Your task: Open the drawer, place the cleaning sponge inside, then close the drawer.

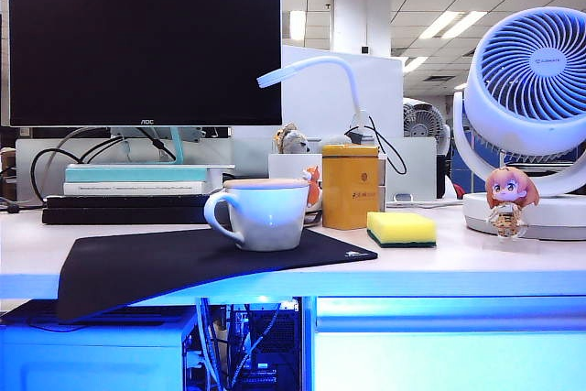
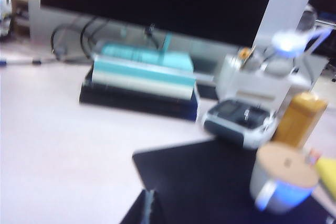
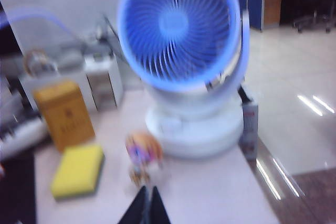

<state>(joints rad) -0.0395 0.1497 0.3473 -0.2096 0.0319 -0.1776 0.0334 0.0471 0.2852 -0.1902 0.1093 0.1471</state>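
The cleaning sponge (image 1: pixel 401 228), a yellow block with a dark green underside, lies flat on the desk to the right of the yellow tin. The right wrist view shows the sponge (image 3: pixel 79 170) a little ahead of my right gripper (image 3: pixel 148 199), whose dark fingers are shut with nothing between them. My left gripper (image 2: pixel 149 199) is held up short of the desk, pointing level toward it, fingers together and empty. The sponge's corner (image 2: pixel 329 174) peeks in at that view's edge. The drawer (image 1: pixel 449 359) is a blue-lit flat front under the desktop on the right, closed. Neither arm appears in the exterior view.
A lidded white mug (image 1: pixel 261 214) stands on the black mat (image 1: pixel 183 263). Behind it are the yellow tin (image 1: pixel 350 186), a monitor (image 1: pixel 144 43) and stacked books (image 1: pixel 137 191). A white fan (image 1: pixel 529 107) and a small figurine (image 1: pixel 510 200) stand right of the sponge.
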